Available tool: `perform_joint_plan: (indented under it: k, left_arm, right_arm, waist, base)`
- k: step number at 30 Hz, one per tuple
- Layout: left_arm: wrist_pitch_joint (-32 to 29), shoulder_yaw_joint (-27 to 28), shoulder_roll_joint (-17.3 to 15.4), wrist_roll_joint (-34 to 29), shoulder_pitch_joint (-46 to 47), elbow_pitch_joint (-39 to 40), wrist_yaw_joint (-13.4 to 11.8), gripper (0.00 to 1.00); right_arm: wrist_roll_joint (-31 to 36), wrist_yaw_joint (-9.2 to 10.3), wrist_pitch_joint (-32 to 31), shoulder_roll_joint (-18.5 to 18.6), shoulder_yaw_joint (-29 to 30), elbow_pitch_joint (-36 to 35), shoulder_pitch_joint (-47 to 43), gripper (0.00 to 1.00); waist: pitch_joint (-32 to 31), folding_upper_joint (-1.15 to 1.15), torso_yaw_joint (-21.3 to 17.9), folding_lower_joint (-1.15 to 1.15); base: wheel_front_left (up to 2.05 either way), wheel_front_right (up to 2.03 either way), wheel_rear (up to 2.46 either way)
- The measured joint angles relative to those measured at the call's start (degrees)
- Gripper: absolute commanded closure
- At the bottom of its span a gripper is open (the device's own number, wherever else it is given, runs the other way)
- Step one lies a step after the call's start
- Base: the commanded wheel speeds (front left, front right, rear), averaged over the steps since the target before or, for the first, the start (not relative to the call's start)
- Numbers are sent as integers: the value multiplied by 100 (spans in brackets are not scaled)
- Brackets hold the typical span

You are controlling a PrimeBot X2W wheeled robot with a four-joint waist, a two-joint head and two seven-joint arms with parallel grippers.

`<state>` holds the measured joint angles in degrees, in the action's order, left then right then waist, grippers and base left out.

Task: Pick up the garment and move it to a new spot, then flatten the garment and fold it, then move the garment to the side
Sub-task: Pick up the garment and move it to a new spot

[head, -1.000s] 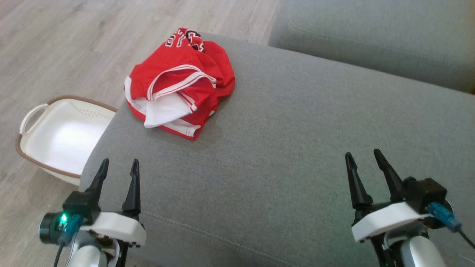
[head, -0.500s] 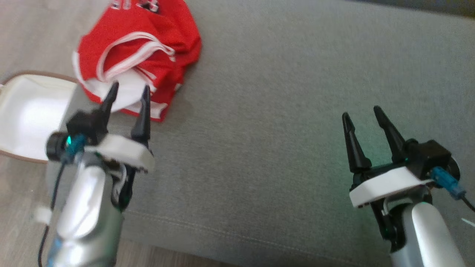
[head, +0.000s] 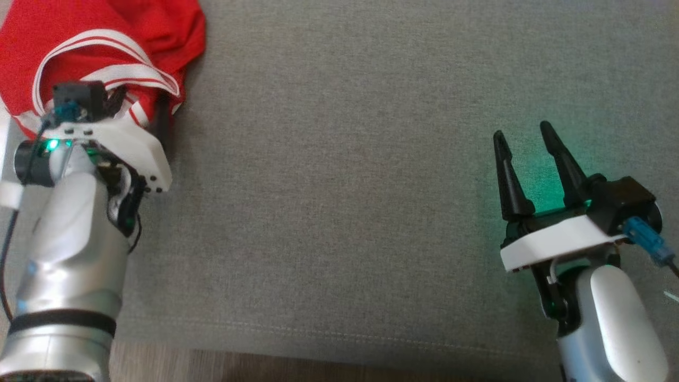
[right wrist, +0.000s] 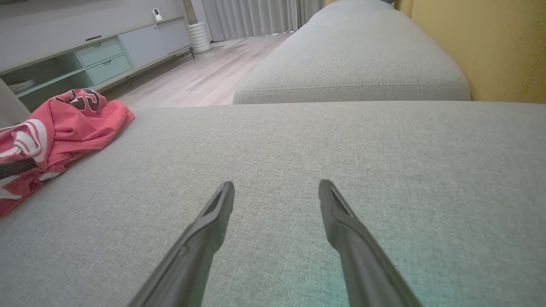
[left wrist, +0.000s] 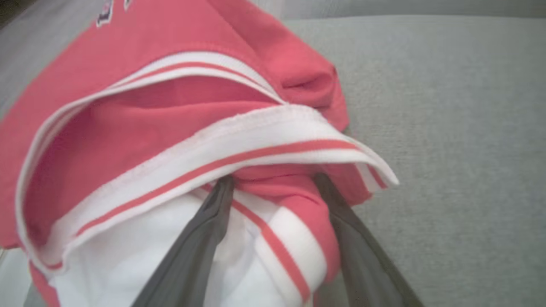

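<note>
Grey sofa cushion (head: 345, 185) takes up pretty much the whole head view, with a thin strip of wood floor (head: 265, 369) along the bottom edge.

Far left, up in the corner, is the garment (head: 106, 21). It's a red jersey with white striped trim (left wrist: 256, 149), bunched in a heap on the cushion near its left edge. The left end effector (head: 139, 106) is pushed right into the front of that heap. From the left wrist camera you can see both fingers (left wrist: 200, 238) going in under the trim, tips tucked out of sight. They're spread apart, with a fold of red and white fabric sitting in the gap between them, so nothing is pinched.

In the middle it's just grey fabric.

Over on the right, the right end effector (head: 522, 130) hangs just above the cushion, well apart from the jersey, fingers spread with nothing between them. Its green light throws a glow onto the fabric around it.

The right wrist camera looks along the sofa, with the jersey off at its left edge. A second cushion (right wrist: 354, 55) butts up behind this one. A low cabinet (right wrist: 98, 55) and curtains (right wrist: 256, 17) sit in the background, and a yellow sofa backrest is at the far right.
</note>
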<state>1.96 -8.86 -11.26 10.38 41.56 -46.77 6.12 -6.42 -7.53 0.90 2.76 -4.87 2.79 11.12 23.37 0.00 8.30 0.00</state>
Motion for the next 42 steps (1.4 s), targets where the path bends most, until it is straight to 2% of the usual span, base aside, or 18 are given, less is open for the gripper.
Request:
perform_joint_plan:
  k: [2, 3, 4, 7, 13, 19, 28, 33, 37, 42]
  left_arm:
    - [-207, -11, -20, 80, 151, -192, 23, 0]
    - [-294, -21, -24, 104, 227, -291, 45, 33]
    - [-333, -27, -34, 135, 291, -375, 51, 100]
    - [-181, -88, -88, 135, 443, -525, 58, 100]
    - [608, -120, -111, 88, 441, -482, -120, 100]
    - [1160, -42, -69, 98, 88, 365, -346, 100]
    - [1225, -234, 100, 93, -1416, 2499, -567, 100]
    - [925, -477, 147, 98, -2096, 3526, -588, 100]
    - [662, -726, 257, 140, -2377, 3963, -536, 100]
    - [467, -1238, 493, 230, -2351, 4165, -314, 100]
  right_arm:
    - [-21, 0, 42, 0, -8, 8, 50, 0]
    - [-22, 0, 45, 0, -18, 24, 73, 0]
    - [-25, 0, 46, 0, -31, 54, 104, 0]
    - [-81, 0, 73, 0, -52, 85, 147, 0]
    - [-133, 0, 114, 0, -1, 183, 123, 0]
    - [-236, 0, 160, 0, 148, 196, -36, 0]
    - [-423, 0, 154, -3, 163, 189, -524, 0]
    - [-472, 0, 89, -7, 149, 131, -710, 0]
    - [-486, 0, 13, -9, 148, 49, -805, 0]
    - [-486, 0, -93, -11, 174, -179, -843, 0]
  waist:
    - [38, 0, -24, 0]
    - [46, 0, -33, 0]
    - [48, 0, -42, 0]
    - [37, 0, -70, 0]
    - [-128, 0, -92, 0]
    - [-524, 0, -68, -1]
    - [-1300, 0, -72, -1]
    - [-1649, 1, -205, -1]
    - [-1788, 0, -456, -1]
    - [-1858, 1, -966, -1]
  base:
    - [0, 0, 0]
    - [0, 0, 0]
    - [0, 0, 0]
    - [0, 0, 0]
    - [0, 0, 0]
    - [0, 0, 0]
    - [0, 0, 0]
    - [0, 0, 0]
    - [0, 0, 0]
    - [0, 0, 0]
